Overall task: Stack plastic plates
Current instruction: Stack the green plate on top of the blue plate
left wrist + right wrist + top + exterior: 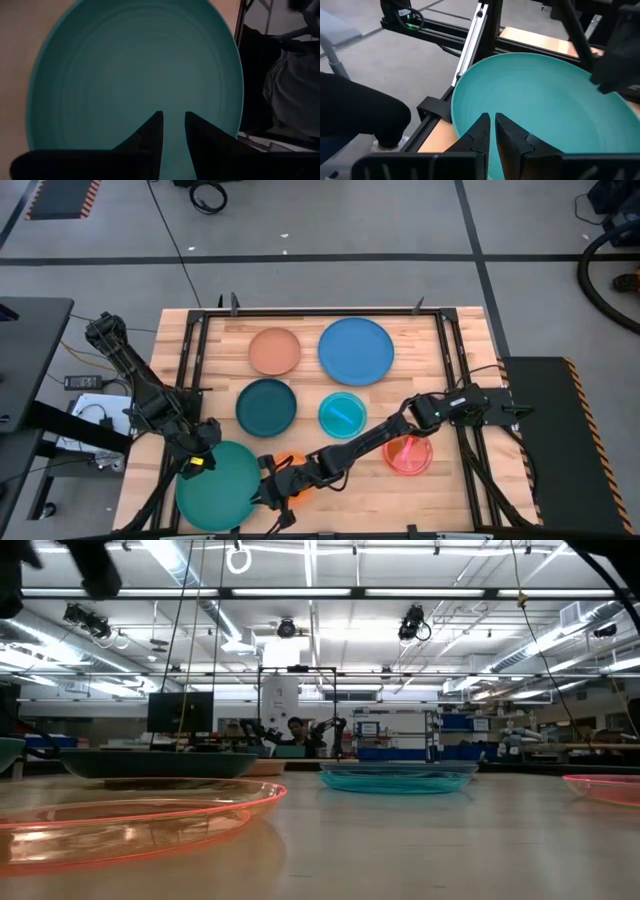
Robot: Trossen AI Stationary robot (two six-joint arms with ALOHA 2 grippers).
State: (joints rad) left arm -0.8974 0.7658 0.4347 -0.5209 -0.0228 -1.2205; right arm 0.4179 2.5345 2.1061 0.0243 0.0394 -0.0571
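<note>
Low view alone shows, probably, orange plate (130,825).

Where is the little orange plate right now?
In the high view, the orange plate sits near the table's front edge, just right of the big teal-green plate, mostly hidden beneath the right end effector.

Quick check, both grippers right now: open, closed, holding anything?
Left gripper: fingers slightly apart over the teal-green plate, nothing held.
Right gripper: nearly shut, empty, at that plate's edge.
</note>
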